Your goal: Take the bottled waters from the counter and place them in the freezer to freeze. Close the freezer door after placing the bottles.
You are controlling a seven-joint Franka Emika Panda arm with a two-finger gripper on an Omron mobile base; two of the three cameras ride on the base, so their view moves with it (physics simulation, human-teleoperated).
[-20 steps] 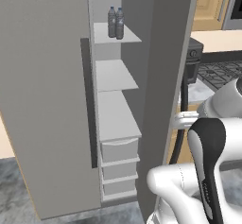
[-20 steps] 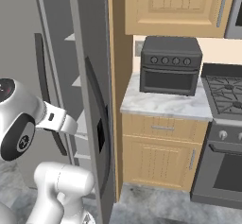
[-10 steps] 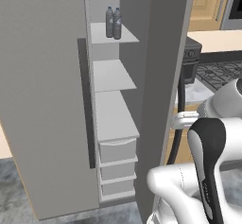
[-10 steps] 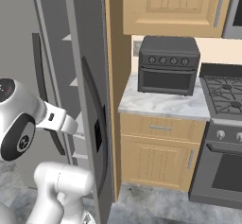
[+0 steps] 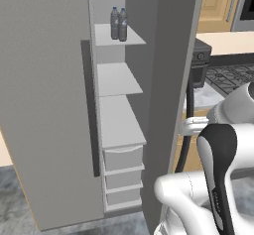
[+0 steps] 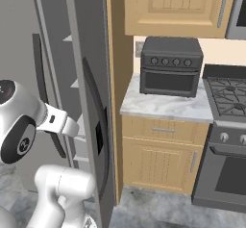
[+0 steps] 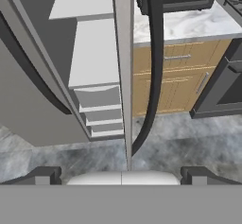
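Observation:
Two bottled waters (image 5: 119, 24) stand upright side by side on an upper shelf inside the freezer (image 5: 116, 80). The freezer door (image 5: 44, 105) stands open at the right, its dark handle facing away from the shelves. In the hand view my gripper (image 7: 121, 175) is open with nothing between its fingertips (image 7: 45, 176). It hangs apart from the fridge and points at the front edge of the right fridge door (image 7: 124, 76), with the freezer (image 7: 94, 53) shelves and the other fridge door (image 7: 28, 100) to the left. The counter (image 6: 163, 104) lies to the right of the fridge.
A black toaster oven (image 6: 170, 66) sits on the counter, and a stove (image 6: 226, 92) stands further right. The right fridge door (image 6: 91, 102) carries a black dispenser panel (image 6: 98, 135) and a curved dark handle (image 7: 153, 76). Freezer drawers (image 5: 121, 172) fill the freezer's bottom.
Both base views have slid slightly to the left, so the camera has moved a little. The bottles, the door and the open gripper look the same.

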